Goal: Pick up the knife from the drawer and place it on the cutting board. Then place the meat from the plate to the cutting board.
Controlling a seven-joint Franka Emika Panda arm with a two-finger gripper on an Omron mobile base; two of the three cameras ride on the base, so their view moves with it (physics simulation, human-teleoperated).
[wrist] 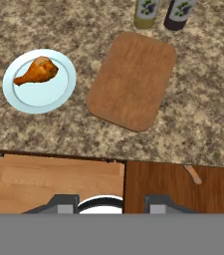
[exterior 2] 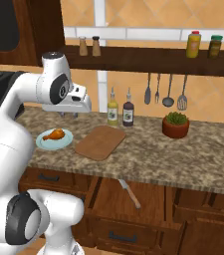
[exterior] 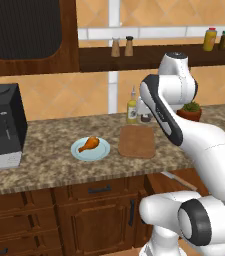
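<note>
A: Granite counter (exterior 2: 193,154) is running wall to wall in this simulated kitchen, with the drawer (exterior 2: 148,196) standing pulled out beneath it and the white arm hanging high above the worktop; what is threatening to go wrong?

B: Reach is looking like the main worry; the gripper (wrist: 111,203) is hovering well above the counter edge, while the knife (exterior 2: 130,193) is lying low in the open drawer, slanted across its floor; a steep descent could be clipping the counter lip or the drawer wall.

A: And the cutting board (exterior: 137,141)?

B: It is lying bare between the plate (exterior: 90,149) and the two bottles (exterior 2: 120,110) at the back; a long blade swinging in could be knocking those bottles, since they are standing just behind the board's far edge.

A: Is the hand carrying anything?

B: Nothing is showing between the finger bases in the hand view; the jaws are sitting partly apart and looking empty; closing on a thin, flat blade from above could be letting it slip or pivot.

A: The meat (wrist: 36,71)?

B: It is resting on the plate, thick end up toward the board; being rounded and tapered, it could be rolling out of a loose pinch later on.
</note>
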